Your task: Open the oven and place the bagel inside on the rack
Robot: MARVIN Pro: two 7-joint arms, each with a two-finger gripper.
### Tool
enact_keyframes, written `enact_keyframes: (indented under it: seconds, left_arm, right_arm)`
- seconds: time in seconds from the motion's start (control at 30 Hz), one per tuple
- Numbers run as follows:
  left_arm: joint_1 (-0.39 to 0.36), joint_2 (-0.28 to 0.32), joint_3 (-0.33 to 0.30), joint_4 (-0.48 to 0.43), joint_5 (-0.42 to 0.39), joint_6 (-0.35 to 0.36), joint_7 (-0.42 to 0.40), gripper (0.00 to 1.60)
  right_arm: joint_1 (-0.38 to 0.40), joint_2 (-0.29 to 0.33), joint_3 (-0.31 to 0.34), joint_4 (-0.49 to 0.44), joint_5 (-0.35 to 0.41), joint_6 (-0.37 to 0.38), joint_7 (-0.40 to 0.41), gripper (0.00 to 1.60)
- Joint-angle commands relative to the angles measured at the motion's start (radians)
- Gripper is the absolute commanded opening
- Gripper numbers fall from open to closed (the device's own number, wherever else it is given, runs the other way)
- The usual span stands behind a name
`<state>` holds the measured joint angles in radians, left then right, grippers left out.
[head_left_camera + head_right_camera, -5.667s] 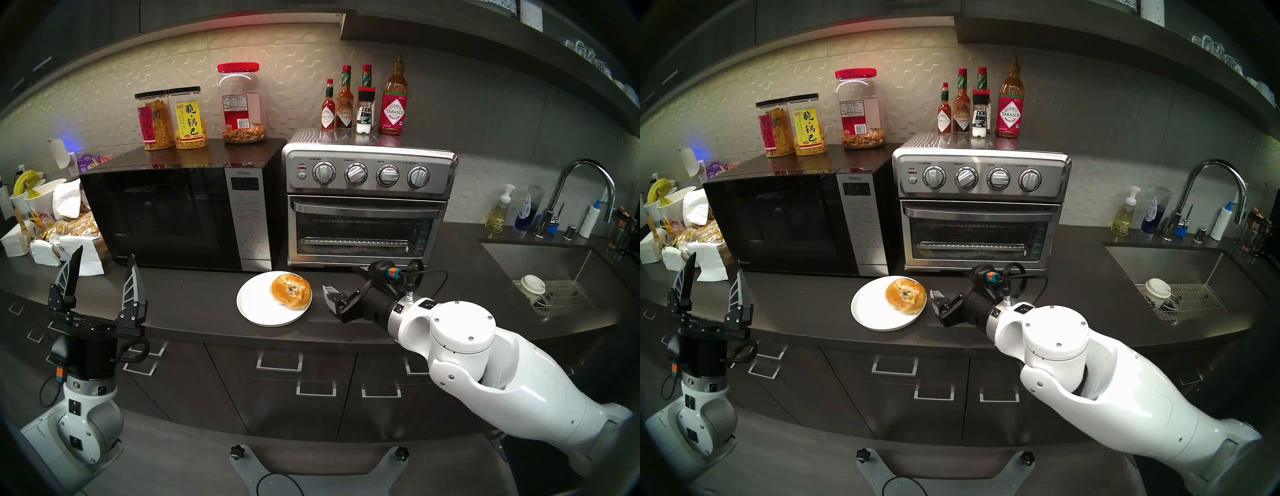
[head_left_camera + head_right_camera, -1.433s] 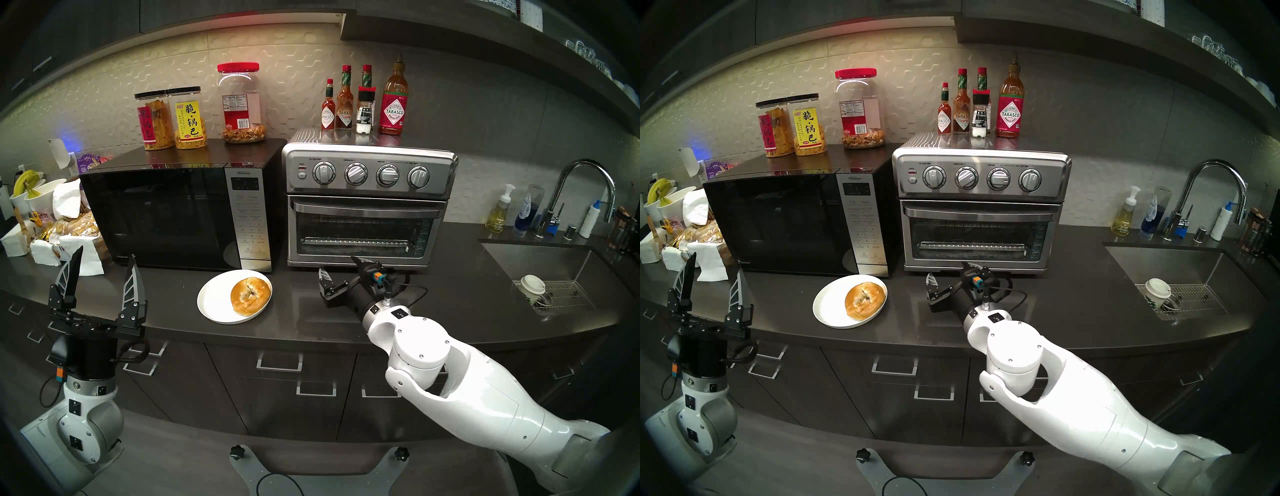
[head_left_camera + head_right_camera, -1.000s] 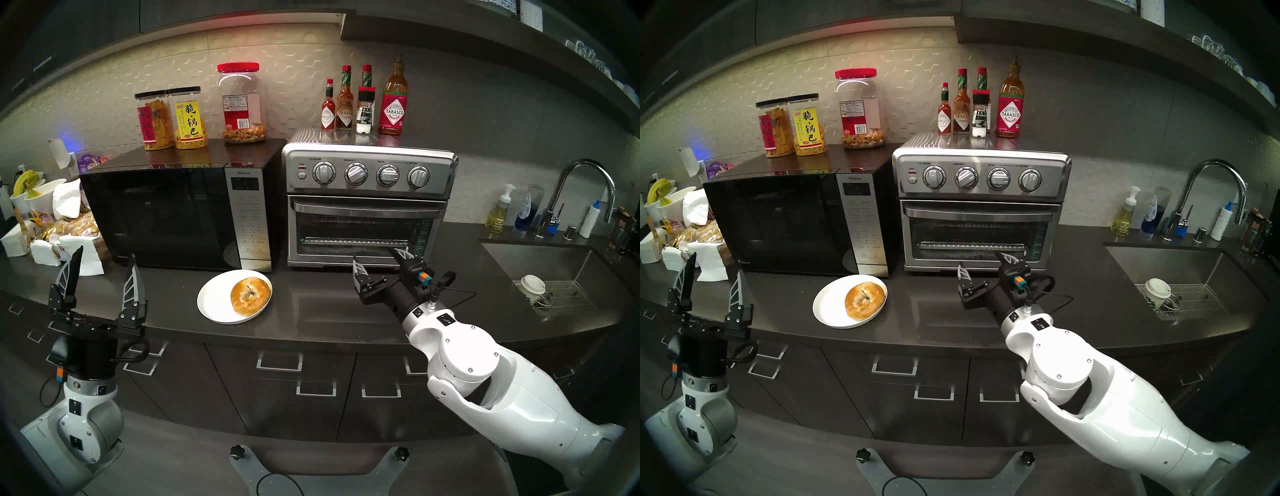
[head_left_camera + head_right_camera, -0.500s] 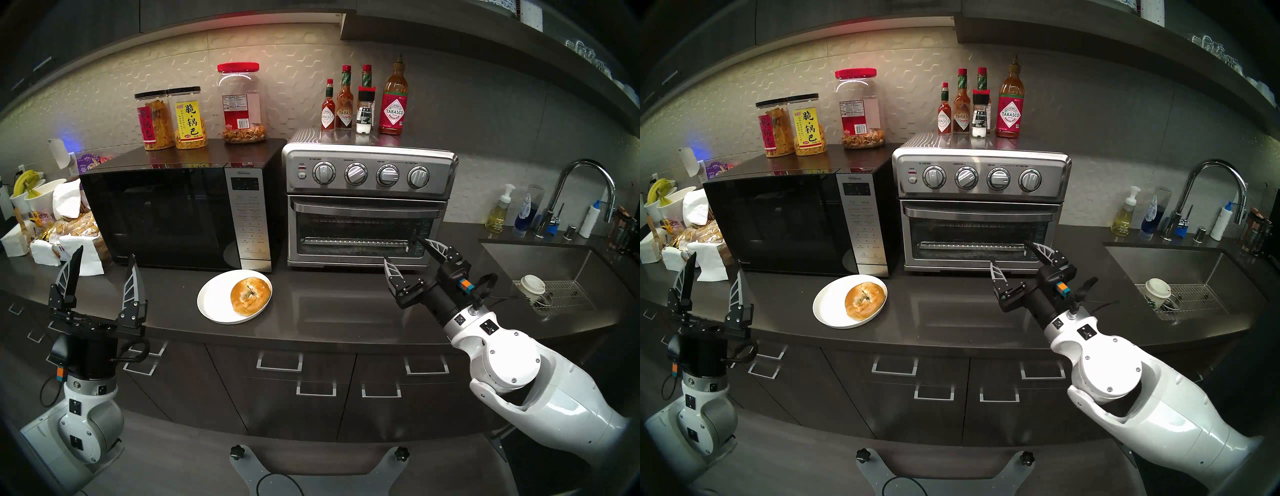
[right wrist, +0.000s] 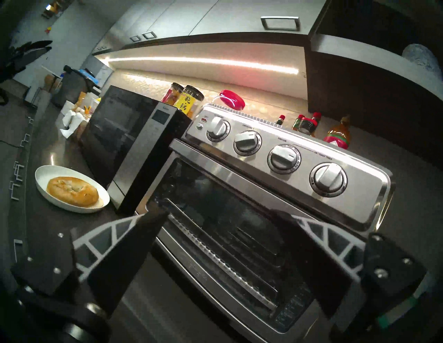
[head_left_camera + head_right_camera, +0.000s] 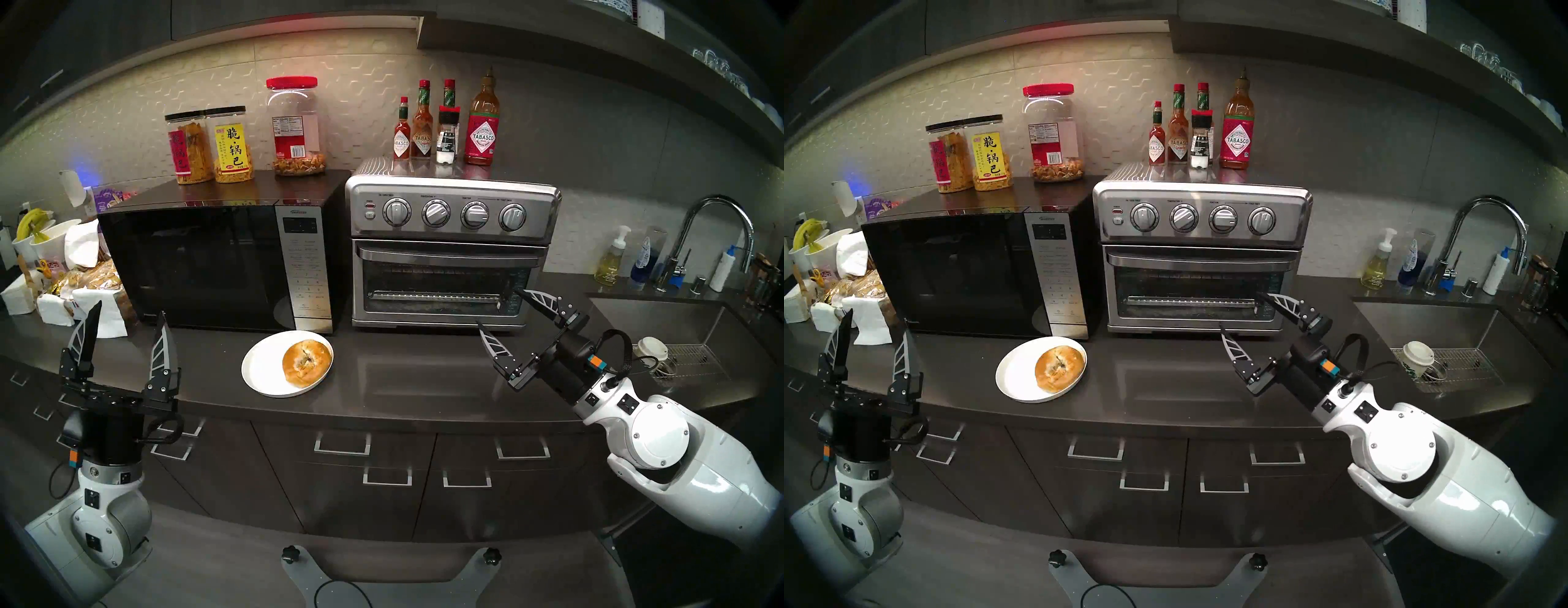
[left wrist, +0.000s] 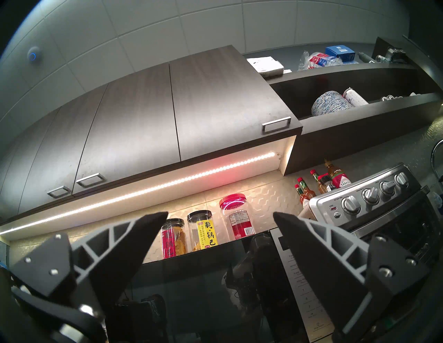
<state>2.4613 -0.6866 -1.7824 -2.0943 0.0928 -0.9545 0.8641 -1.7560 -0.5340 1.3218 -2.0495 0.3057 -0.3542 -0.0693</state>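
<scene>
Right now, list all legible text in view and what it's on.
"TABASCO": big sauce bottle on the oven
"TABASCO": two small sauce bottles beside it
"脆·锅巴": yellow-label snack jar on the microwave
"ON / TOAST TIMER": above the oven's right knob
Too small or blurred: other knob labels, microwave keypad, red-lidded jar's label.

I counted one oven [image 6: 449, 250], one microwave [image 6: 212, 263], one bagel [image 6: 306, 361] on one plate [image 6: 259, 369]. Three jars [image 6: 231, 144] stood behind; four knobs [image 6: 435, 213].
</scene>
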Motion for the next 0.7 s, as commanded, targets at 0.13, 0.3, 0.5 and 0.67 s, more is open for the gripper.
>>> enact_keyframes:
  seconds: [0.13, 0.3, 0.5, 0.67]
  left_arm:
    - [0.002, -0.001, -0.007, -0.009, 0.001, -0.001, 0.001, 1.6]
    - [0.002, -0.001, -0.007, -0.009, 0.001, -0.001, 0.001, 1.6]
    - [0.002, -0.001, -0.007, -0.009, 0.001, -0.001, 0.001, 1.6]
    - [0.001, -0.001, -0.007, -0.009, 0.001, -0.001, 0.001, 1.6]
  right_arm:
    - [0.148, -0.156, -0.05, 0.055, -0.034, -0.022, -0.008, 1.6]
    - [0.207, -0.228, -0.078, 0.114, -0.103, -0.026, -0.033, 1.6]
    - [0.258, -0.281, -0.102, 0.159, -0.165, -0.034, -0.039, 1.6]
    - [0.304, -0.329, -0.114, 0.207, -0.223, -0.047, -0.045, 1.6]
